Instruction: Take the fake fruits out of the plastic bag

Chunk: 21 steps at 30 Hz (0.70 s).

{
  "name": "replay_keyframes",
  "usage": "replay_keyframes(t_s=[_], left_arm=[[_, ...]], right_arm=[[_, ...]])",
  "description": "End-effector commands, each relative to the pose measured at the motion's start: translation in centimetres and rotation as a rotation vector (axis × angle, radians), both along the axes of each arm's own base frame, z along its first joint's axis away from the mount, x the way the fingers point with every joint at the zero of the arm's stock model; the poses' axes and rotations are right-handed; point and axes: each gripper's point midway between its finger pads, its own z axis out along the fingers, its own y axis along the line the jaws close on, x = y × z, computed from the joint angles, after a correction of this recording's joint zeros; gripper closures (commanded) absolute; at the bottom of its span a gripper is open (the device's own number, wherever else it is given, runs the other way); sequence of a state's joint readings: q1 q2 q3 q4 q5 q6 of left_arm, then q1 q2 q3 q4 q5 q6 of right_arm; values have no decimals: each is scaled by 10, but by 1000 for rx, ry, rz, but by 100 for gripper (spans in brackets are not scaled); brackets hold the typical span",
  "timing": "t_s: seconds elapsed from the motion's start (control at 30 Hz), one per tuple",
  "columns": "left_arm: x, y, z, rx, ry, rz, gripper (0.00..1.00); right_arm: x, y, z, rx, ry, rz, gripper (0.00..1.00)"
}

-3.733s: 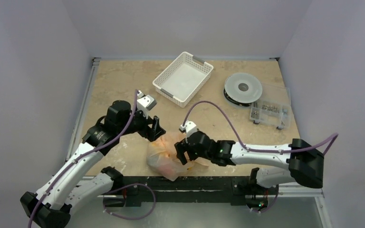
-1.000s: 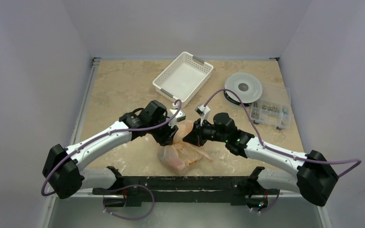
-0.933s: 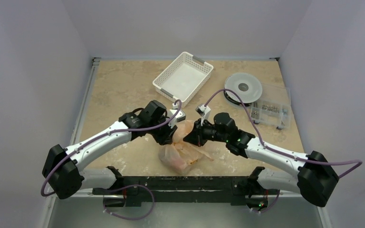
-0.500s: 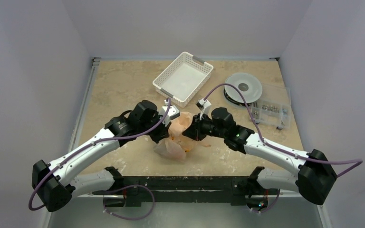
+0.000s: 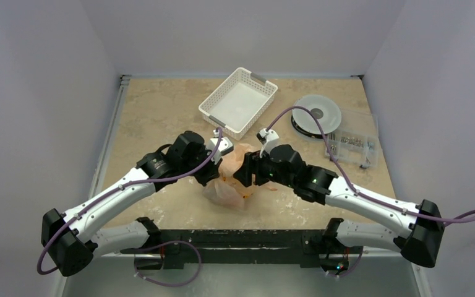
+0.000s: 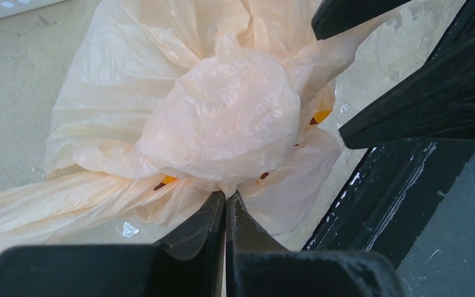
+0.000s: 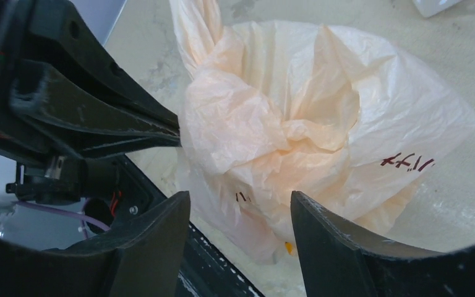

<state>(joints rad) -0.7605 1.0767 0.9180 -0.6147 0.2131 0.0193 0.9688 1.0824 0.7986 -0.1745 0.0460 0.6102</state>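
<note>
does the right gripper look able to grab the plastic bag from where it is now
Probably yes. The right gripper is open, with the plastic bag bunched right in front of it and nothing between. The left gripper pinches another fold.

The left arm (image 5: 108,201) and the right arm (image 5: 371,201) have white link shells and black joint housings; a purple cable (image 5: 294,109) runs along each; the jaws are matte black.
</note>
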Motion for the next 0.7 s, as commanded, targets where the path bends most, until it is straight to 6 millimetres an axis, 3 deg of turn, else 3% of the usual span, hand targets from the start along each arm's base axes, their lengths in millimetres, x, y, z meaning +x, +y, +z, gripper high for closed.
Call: replay_keyframes(t_s=[0.0, 0.1, 0.2, 0.3, 0.43, 0.67], left_arm=[[4, -7, 16, -56, -44, 1, 100], [4, -7, 17, -61, -44, -2, 100], [4, -7, 17, -62, -48, -1, 100], [5, -7, 19, -67, -57, 2, 100], [7, -7, 20, -66, -64, 10, 100], [4, -8, 19, -79, -39, 22, 100]], right_arm=[[11, -8, 33, 2, -74, -99, 39], [7, -4, 43, 56, -45, -140, 41], [10, -21, 68, 167, -56, -248, 41], [1, -12, 89, 288, -54, -198, 38], [-13, 24, 63, 282, 77, -92, 41], [4, 51, 43, 289, 82, -104, 41]])
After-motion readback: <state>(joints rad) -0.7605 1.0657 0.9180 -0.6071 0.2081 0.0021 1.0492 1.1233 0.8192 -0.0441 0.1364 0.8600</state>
